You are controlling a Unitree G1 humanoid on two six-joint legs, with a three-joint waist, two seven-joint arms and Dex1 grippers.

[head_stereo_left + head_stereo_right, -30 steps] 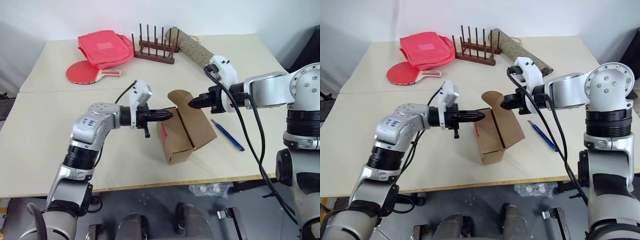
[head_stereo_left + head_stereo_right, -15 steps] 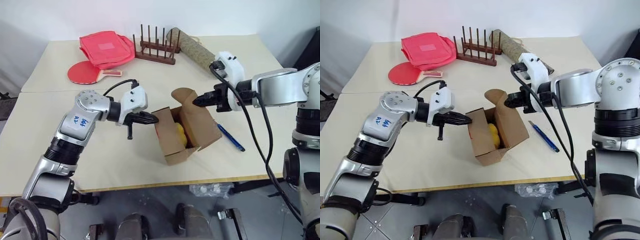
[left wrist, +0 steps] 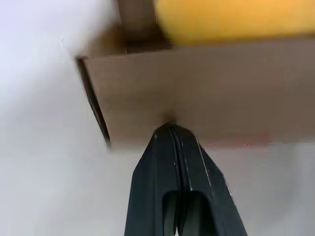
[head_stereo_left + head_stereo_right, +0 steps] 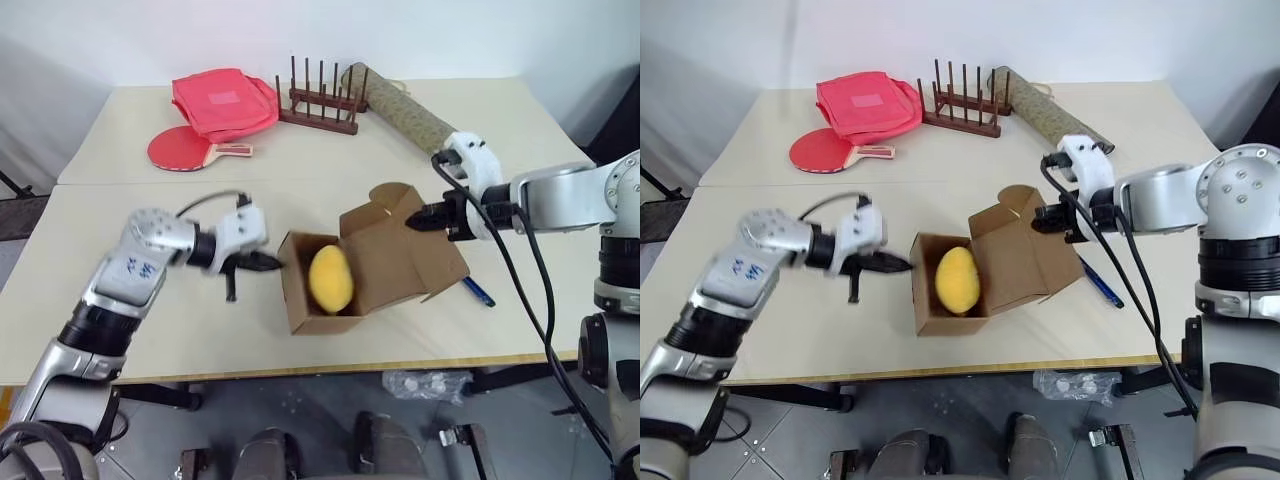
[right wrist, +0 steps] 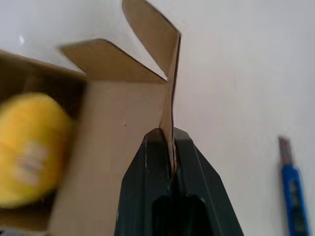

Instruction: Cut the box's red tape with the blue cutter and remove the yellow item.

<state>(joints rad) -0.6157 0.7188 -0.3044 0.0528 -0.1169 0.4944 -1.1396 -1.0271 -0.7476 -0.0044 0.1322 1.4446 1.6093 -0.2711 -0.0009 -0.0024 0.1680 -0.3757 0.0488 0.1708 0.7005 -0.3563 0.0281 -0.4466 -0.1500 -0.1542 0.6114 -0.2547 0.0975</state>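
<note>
The box [image 4: 340, 265] lies tipped on the bench [image 4: 200, 330], mouth facing the camera, yellow item [image 4: 331, 279] upright inside. Right pincer [image 4: 420, 220] pinches a flap; left pincer [image 4: 275, 263], pressed together, touches its side. Blue cutter [image 4: 478, 292] pokes out, half hidden behind the flap.

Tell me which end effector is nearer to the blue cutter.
Right. The right end effector is shut on a flap of the box, with the blue cutter lying on the table just beyond that flap. The left end effector is at the box's left side.
</note>
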